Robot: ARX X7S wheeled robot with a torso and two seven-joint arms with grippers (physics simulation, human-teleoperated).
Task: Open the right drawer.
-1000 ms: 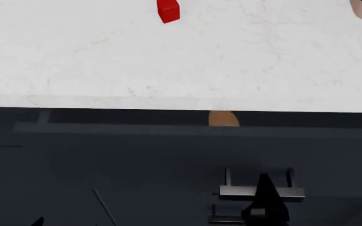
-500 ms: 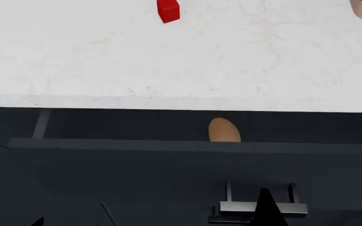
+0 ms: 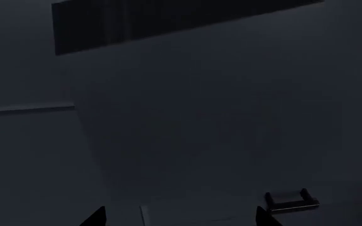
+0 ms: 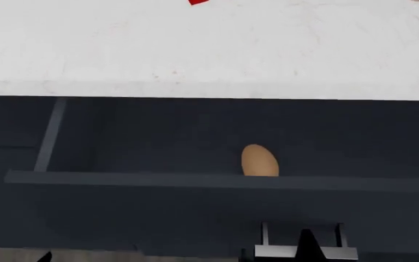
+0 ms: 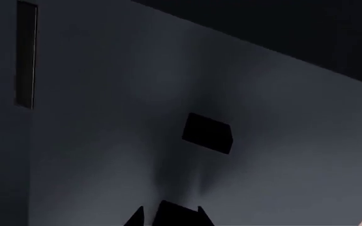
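The right drawer (image 4: 217,204) stands pulled well out from under the white surface (image 4: 209,49), its dark inside showing with a tan egg (image 4: 259,161) lying just behind the front panel. The pull looks nearly done; the next move calls for a last straight draw toward the robot, then letting go. The right pincer (image 4: 307,245) sits at the bar handle (image 4: 305,252); its grip I cannot tell. The left pincer (image 3: 177,217) hangs wide, apart. Compared with a second ago, the gap is far wider and the egg fully uncovered.

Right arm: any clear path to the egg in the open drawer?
Probably yes. The egg lies uncovered in the right drawer, open from above. The right hand sits at the bar handle, so it must let go and clear the front.
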